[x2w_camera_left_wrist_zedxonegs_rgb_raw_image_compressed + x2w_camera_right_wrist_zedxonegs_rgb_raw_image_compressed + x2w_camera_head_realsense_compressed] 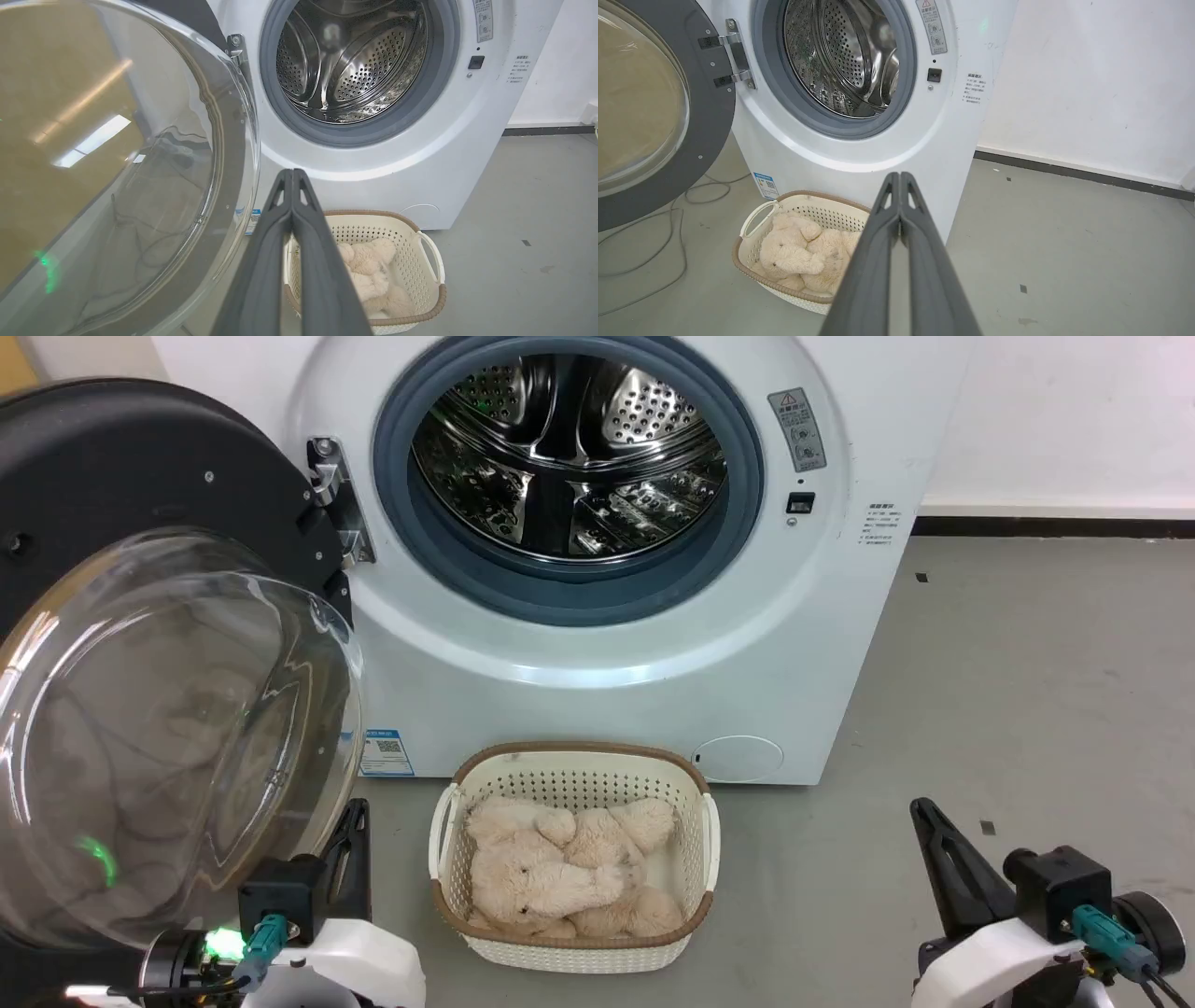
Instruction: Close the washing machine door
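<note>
The left gripper [292, 173] and right gripper [899, 176] each have two long, matte dark grey fingers [873, 261] that taper to narrow tips, with a small triangular cut-out just below each tip. Behind them each wrist carries a glossy white shell [990, 957], a boxy black block [1060, 882] and a teal connector [1106, 929] trailing a dark cable [1156, 982]. A green light [222, 943] glows on the left wrist.

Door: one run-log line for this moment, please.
door open, swung left | drum empty | left claw shut, near door | right claw shut, apart from door | basket holds plush, before washer
</note>
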You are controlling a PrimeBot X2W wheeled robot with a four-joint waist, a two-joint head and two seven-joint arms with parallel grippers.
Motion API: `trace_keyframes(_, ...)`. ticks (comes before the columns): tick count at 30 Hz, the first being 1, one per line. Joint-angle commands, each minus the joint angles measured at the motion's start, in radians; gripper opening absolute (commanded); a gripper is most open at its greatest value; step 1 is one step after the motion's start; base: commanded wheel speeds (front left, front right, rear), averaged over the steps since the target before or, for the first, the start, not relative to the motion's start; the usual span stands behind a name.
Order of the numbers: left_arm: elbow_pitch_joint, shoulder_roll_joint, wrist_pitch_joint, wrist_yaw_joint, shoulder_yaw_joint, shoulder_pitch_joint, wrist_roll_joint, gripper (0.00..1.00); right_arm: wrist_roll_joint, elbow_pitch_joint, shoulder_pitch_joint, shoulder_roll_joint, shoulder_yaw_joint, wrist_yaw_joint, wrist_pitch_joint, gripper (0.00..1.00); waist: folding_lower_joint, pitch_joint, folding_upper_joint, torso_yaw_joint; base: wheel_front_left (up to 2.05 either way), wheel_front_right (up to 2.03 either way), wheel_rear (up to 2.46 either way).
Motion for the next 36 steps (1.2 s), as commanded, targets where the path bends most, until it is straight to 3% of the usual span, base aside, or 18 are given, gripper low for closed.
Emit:
trace_keyframes(1, -0.004, -0.001, 0.000, -0.004, 0.001, -0.010, 0.003, 0.00, -0.008, -0.005, -0.011, 0.003, 0.000, 0.001, 0.001, 0.00, 0.0000, 0.000, 0.0000, 0.000, 0.00, 0.00, 0.00)
trace_keyframes(7, -0.004, -0.001, 0.000, -0.004, 0.001, -0.010, 0.003, 0.00, -0.008, -0.005, -0.011, 0.003, 0.000, 0.001, 0.001, 0.00, 0.0000, 0.000, 0.0000, 0.000, 0.00, 0.00, 0.00)
trace_keyframes(8, 0.000, 0.000, 0.000, 0.000, 0.000, 0.000, 0.000, 1.00, 0.000, 0.000, 0.000, 0.000, 0.000, 0.000, 0.000, 1.00, 0.0000, 0.000, 0.0000, 0.000, 0.00, 0.00, 0.00)
trace_keyframes(36, -0.003, 0.000, -0.055, 0.011, 0.001, 0.008, -0.026, 1.00, 0.038, -0.017, 0.011, 0.001, -0.001, 0.000, -0.055, 1.00, 0.0000, 0.002, 0.0000, 0.035, 0.00, 0.00, 0.00)
